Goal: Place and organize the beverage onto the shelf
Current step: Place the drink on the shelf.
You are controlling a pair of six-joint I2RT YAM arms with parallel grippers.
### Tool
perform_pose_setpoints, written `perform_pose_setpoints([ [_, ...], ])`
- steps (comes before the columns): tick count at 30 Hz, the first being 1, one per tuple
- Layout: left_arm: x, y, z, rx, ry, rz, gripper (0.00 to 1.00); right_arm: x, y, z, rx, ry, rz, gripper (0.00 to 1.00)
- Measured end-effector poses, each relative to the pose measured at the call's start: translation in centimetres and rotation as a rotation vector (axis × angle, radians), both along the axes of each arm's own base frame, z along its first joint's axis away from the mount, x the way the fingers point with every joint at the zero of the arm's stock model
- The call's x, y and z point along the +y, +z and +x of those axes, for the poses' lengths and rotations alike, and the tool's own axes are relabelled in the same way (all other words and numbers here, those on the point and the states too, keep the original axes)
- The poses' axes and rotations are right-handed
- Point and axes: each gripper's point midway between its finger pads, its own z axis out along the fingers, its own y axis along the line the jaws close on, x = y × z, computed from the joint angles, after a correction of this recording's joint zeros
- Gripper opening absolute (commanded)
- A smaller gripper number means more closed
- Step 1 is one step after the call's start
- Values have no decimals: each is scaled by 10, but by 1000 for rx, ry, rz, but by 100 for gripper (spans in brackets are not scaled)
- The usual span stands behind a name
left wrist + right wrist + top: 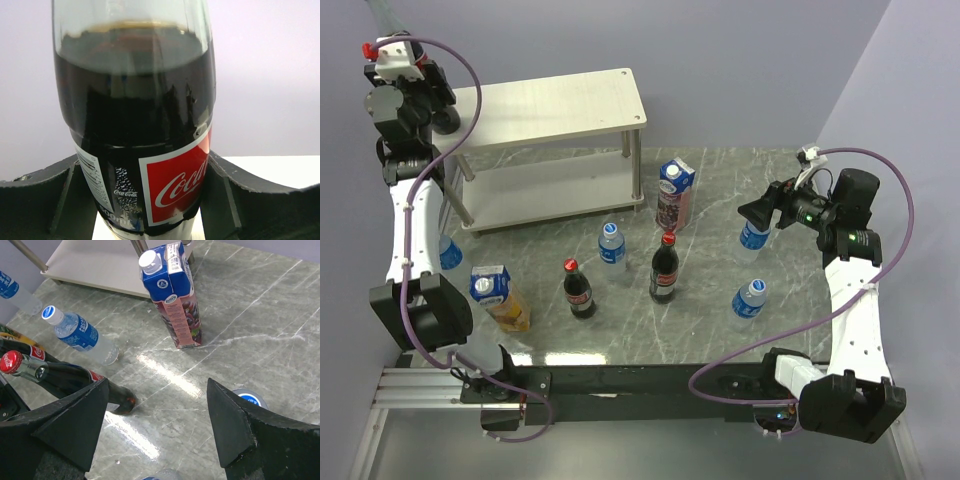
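Currently: cola bottle (135,125) clamped in my left gripper (145,210), held at the left end of the shelf (550,105); right gripper (157,410) spread wide, empty, over the table (720,180); I'd fear release past the shelf's edge, bottle toppling.

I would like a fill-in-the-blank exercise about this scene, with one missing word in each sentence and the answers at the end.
1. The left gripper is shut on a bottle of ____.
2. ____ cola bottles stand on the table.
3. The right gripper is ____ and holds nothing.
4. The yellow juice carton is nearer to the ____ arm.

Missing words: cola; Two; open; left
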Motion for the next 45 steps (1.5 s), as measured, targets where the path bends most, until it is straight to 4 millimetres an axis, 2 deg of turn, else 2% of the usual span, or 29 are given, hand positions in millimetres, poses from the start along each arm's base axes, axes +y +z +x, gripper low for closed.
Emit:
perform_pose_setpoints([
  [3, 0, 0, -2, -11, -8, -2, 13, 0, -1, 0, 2, 0, 1, 85],
  [4, 0, 1, -3, -14, -8, -4, 21, 0, -1, 0, 3, 0, 1, 84],
  [7, -1, 1, -3, -18, -13, -13, 29, 0, -1, 1, 3, 0, 0, 85],
  [12, -2, 1, -3, -17, -27, -17, 31, 0, -1, 1, 2, 0, 0, 84],
  [17, -5, 0, -2, 5, -47, -17, 27, 0, -1, 1, 3, 0, 0, 84],
  [26, -9, -1, 7, 48, -79, -21, 37, 0, -1, 1, 2, 0, 0, 84],
  [29, -9, -2, 8, 54, -83, -21, 44, 0, -1, 1, 3, 0, 0, 84],
  [32, -9, -2, 8, 58, -83, -23, 55, 0, -1, 1, 3, 0, 0, 84],
  [33, -9, -2, 8, 59, -83, -23, 62, 0, -1, 0, 3, 0, 1, 84],
  [40, -9, -2, 8, 58, -82, -23, 76, 0, -1, 1, 3, 0, 0, 84],
  [42, -9, 3, 8, 40, -83, -17, 83, 0, -1, 1, 3, 0, 0, 84],
  [45, -10, 18, 5, -6, -84, -4, 87, 0, -1, 1, 3, 0, 0, 84],
])
